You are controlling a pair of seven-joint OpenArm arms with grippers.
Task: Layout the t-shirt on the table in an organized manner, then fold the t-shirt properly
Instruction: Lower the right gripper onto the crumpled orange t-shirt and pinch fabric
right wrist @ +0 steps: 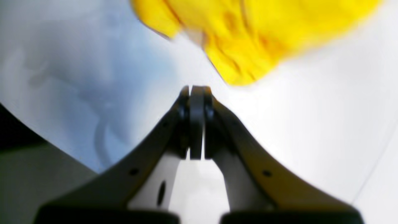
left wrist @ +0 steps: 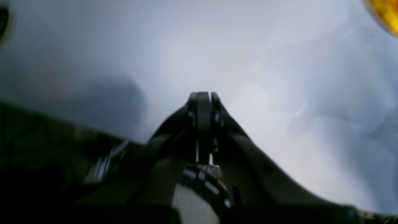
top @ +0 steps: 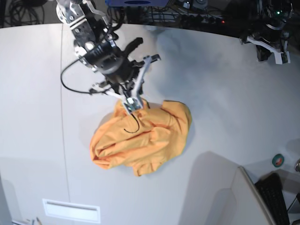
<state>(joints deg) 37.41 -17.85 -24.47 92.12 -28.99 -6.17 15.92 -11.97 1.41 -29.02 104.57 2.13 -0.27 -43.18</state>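
Black-and-silver right arm [top: 96, 49] trails a looping black cable [top: 75, 82] (dark, screw-studded pincer fingers [right wrist: 174, 124])

Orange-yellow t-shirt [top: 140, 138] crumpled in heap on pale table [top: 225, 93].

Beyond the far edge: dark strip w/ tangled black cables [top: 28, 9] and a blue object [top: 136, 2] at top centre. Near the right corner: green tape roll [top: 278, 160], black keyboard [top: 274, 197]. Near edge has a white label [top: 71, 210]. Light is soft, even.
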